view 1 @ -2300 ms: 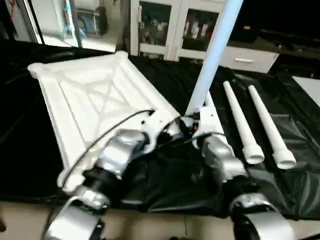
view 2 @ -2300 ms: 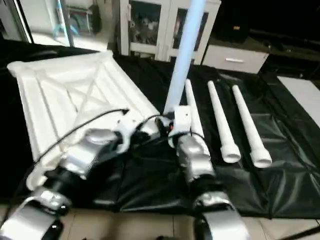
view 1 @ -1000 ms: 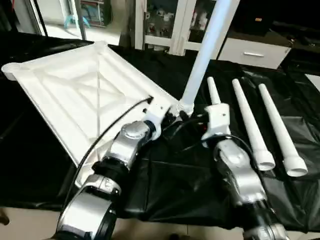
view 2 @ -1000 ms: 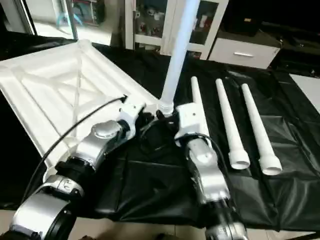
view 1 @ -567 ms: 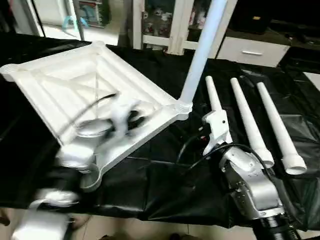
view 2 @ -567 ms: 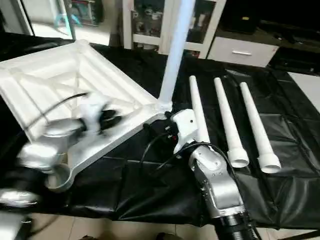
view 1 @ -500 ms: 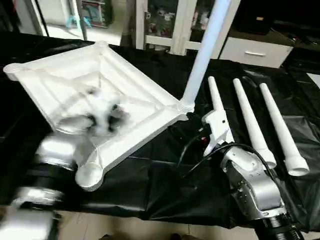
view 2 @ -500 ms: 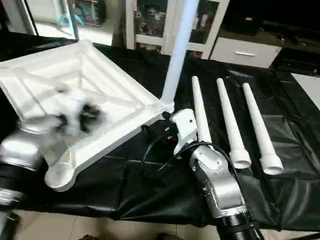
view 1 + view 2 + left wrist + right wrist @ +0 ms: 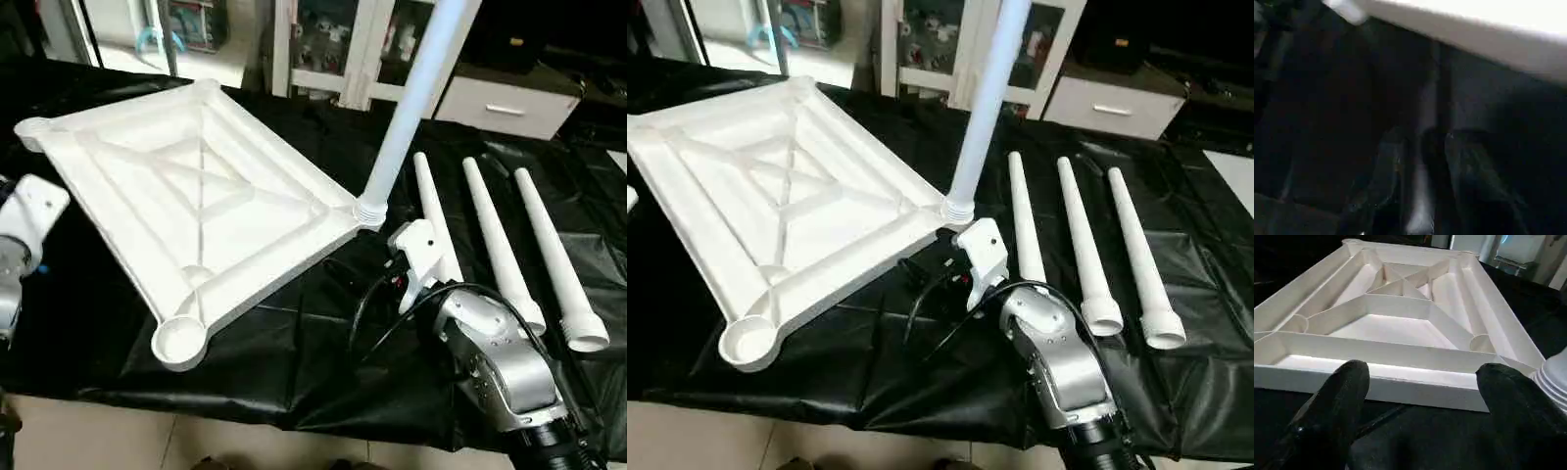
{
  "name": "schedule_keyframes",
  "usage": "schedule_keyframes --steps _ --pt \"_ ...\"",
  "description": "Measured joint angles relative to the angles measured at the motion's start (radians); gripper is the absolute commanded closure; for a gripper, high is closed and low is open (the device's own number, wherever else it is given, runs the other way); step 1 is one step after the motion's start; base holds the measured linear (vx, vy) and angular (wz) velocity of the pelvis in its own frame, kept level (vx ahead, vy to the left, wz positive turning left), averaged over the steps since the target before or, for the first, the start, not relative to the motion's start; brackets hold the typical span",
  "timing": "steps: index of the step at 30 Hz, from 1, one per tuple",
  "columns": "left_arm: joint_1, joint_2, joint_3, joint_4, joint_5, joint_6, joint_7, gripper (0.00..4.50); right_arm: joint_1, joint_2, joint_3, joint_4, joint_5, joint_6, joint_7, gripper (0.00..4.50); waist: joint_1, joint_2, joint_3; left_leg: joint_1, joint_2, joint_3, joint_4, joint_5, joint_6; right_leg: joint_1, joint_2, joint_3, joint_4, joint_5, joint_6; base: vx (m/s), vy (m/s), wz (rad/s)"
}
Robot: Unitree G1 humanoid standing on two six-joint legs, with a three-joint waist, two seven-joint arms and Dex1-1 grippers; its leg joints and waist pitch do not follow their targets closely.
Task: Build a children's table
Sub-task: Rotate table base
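Black cloth (image 9: pixel 294 362) covering the work table, wrinkling and catching glare toward the right side. Beyond the far edge: white cabinet w/ glass doors (image 9: pixel 333 49) standing against the back, small items sitting on its shelves, too blurred to ID. Next to it, a low white drawer unit (image 9: pixel 490 103) w/ a bar handle. Dark furniture or equipment (image 9: pixel 1176 49) filling the far right bkgd. Far left: daylight coming in across a pale floor (image 9: pixel 118 54), w/ a metal frame or pole (image 9: pixel 167 39) standing there. Tiled beige floor (image 9: pixel 98 441) showing below the table's near edge.
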Motion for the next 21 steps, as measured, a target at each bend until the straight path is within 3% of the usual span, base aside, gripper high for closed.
schedule_keyframes --steps 9,21 --pt "0.097 0.020 -0.041 -0.224 -0.136 0.024 -0.340 3.02 0.002 -0.063 -0.010 -0.005 0.012 0.014 0.067 0.64 0.002 0.003 0.001 0.001 0.000 -0.001 0.000 0.000 0.000 0.001 0.000 0.001 0.001 0.000 0.000 0.000 0.000 0.00" --pt "0.150 -0.039 -0.091 -0.471 -0.320 0.066 -0.598 3.02 -0.001 -0.055 -0.013 -0.005 0.011 0.013 0.054 0.64 0.001 0.004 0.002 -0.001 0.000 0.000 0.001 0.000 0.000 0.001 0.000 0.001 0.002 0.000 0.000 0.000 0.000 0.00"
